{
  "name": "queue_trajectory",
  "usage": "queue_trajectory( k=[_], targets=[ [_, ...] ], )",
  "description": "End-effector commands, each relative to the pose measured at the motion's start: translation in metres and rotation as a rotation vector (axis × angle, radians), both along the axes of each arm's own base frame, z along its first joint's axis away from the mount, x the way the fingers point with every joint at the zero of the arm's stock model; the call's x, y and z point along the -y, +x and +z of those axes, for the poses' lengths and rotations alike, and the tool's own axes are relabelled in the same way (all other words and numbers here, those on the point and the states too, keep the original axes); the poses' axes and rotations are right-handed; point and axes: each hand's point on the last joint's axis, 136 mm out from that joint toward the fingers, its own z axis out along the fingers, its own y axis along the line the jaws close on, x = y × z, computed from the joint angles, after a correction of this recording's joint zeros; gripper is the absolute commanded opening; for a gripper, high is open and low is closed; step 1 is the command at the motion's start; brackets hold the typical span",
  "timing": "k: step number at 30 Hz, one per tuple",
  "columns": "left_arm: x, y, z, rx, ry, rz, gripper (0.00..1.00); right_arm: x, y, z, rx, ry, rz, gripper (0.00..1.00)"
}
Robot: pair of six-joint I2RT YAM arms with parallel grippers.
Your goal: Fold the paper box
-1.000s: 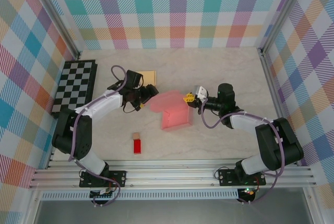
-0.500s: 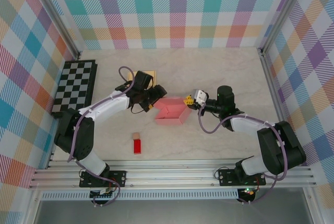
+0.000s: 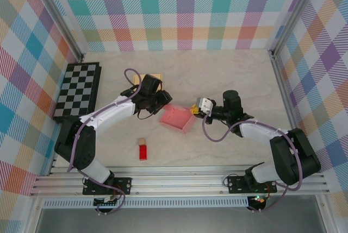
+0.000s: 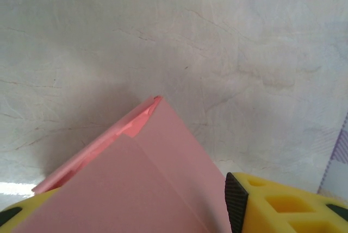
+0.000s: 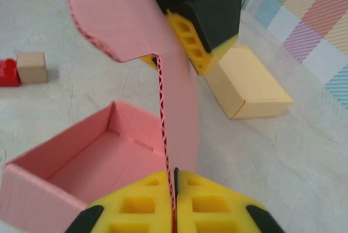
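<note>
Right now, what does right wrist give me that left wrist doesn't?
Right wrist: the open inside of the pink paper box, a yellow box, red block, tan cube, and the right claw pinching the lid by its edge. Left wrist: the lid's folded corner up close. Shared: lid, left claw straddling it, marble table.

Pink paper box [image 3: 176, 118], open tray mid-table, lid flap raised and curved
</note>
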Motion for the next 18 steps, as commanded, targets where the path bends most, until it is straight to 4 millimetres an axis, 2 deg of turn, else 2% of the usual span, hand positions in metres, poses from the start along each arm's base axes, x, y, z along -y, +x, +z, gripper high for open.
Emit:
queue_trajectory(
  k=[1, 10, 14, 16, 18],
  targets=[
    [0.034, -0.022, 0.042, 0.099, -0.024, -0.173, 0.54, 0.004, -0.001, -0.023, -0.091, -0.085, -0.040, 0.19],
    [0.017, -0.043, 0.004, 0.085, 0.150, -0.199, 0.50, 0.006, 0.002, -0.015, -0.176, -0.080, -0.092, 0.38],
    [0.010, -0.046, -0.008, 0.080, 0.192, -0.190, 0.49, 0.010, -0.001, -0.010, -0.189, -0.080, -0.111, 0.41],
    [0.010, -0.046, -0.009, 0.081, 0.195, -0.195, 0.49, 0.013, 0.001, -0.009, -0.183, -0.090, -0.133, 0.41],
    [0.009, -0.043, -0.001, 0.102, 0.208, -0.209, 0.50, 0.016, 0.004, -0.010, -0.167, -0.109, -0.149, 0.25]
  ],
)
